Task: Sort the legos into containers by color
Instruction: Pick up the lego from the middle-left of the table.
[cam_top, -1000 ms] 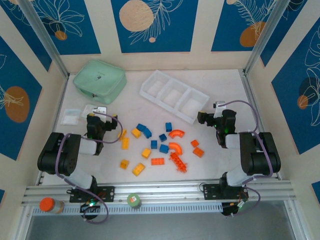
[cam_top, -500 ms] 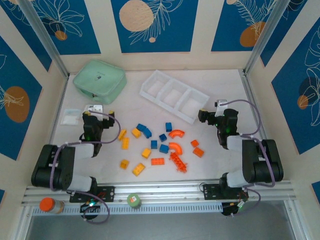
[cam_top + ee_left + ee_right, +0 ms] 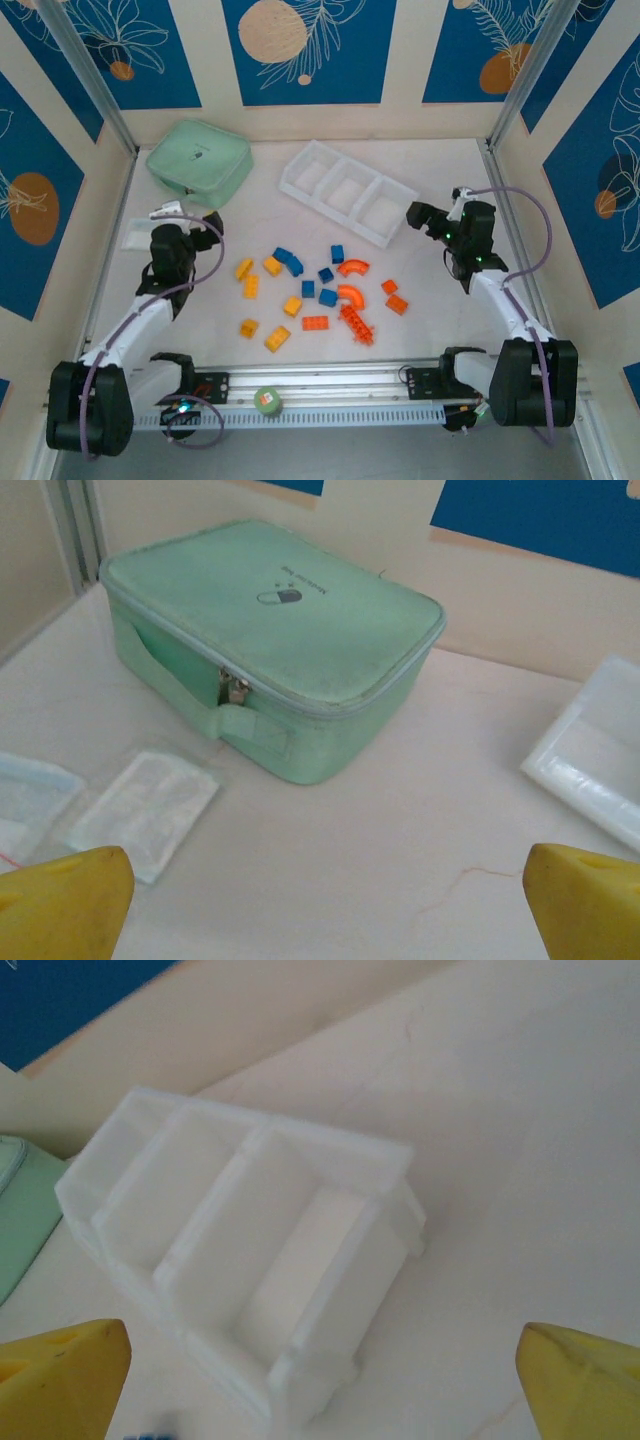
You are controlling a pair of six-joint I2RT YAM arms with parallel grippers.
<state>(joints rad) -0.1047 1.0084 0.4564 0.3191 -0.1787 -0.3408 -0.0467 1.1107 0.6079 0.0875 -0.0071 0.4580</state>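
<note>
Yellow legos (image 3: 251, 286), blue legos (image 3: 326, 274) and orange-red legos (image 3: 350, 296) lie scattered on the table's middle. The containers are three empty compartments of a white tray (image 3: 283, 183) at the back, seen close in the right wrist view (image 3: 250, 1250). My left gripper (image 3: 188, 220) hovers left of the pile, facing the green case, open with bare table between its yellow fingertips (image 3: 60, 900). My right gripper (image 3: 420, 218) hangs just right of the tray's near end, open and empty (image 3: 320, 1380).
A mint-green zip case (image 3: 198, 160) sits at the back left (image 3: 270, 640). Clear packets (image 3: 138, 235) lie by the left wall (image 3: 145, 810). A green round cap (image 3: 267, 400) rests on the front rail. Walls close in on both sides.
Both arms have unfolded and stretched out. The left gripper shifted left and away from the yellow legos; the right gripper rose toward the far right. Both stayed open.
</note>
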